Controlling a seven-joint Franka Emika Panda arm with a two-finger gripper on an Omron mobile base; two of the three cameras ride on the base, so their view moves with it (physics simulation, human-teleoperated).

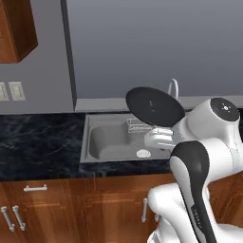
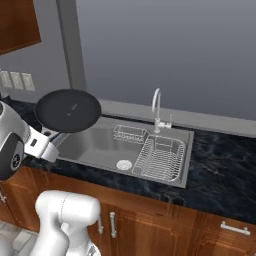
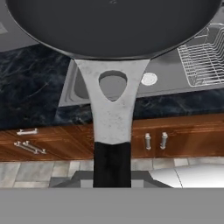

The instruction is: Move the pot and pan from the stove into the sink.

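My gripper (image 3: 112, 177) is shut on the dark grip of the pan's handle (image 3: 112, 124). The shallow black pan (image 1: 154, 105) hangs tilted in the air, well above the sink (image 1: 102, 144). In the right base view the pan (image 2: 68, 110) hovers over the left end of the steel sink (image 2: 92, 145), with the gripper (image 2: 51, 136) just below it at the handle. A thin curved faucet (image 2: 157, 107) stands behind the basin. The hand view looks along the handle, with the pan's dark round body (image 3: 113, 26) across the top. The pot and the stove are out of view.
A wire drying rack (image 2: 160, 159) fills the sink's right half and a small wire basket (image 2: 129, 133) sits at its back. A drain (image 2: 124, 164) lies in the bare basin floor. Dark marbled counter (image 1: 38, 142) surrounds the sink, above wooden cabinets (image 1: 71, 209).
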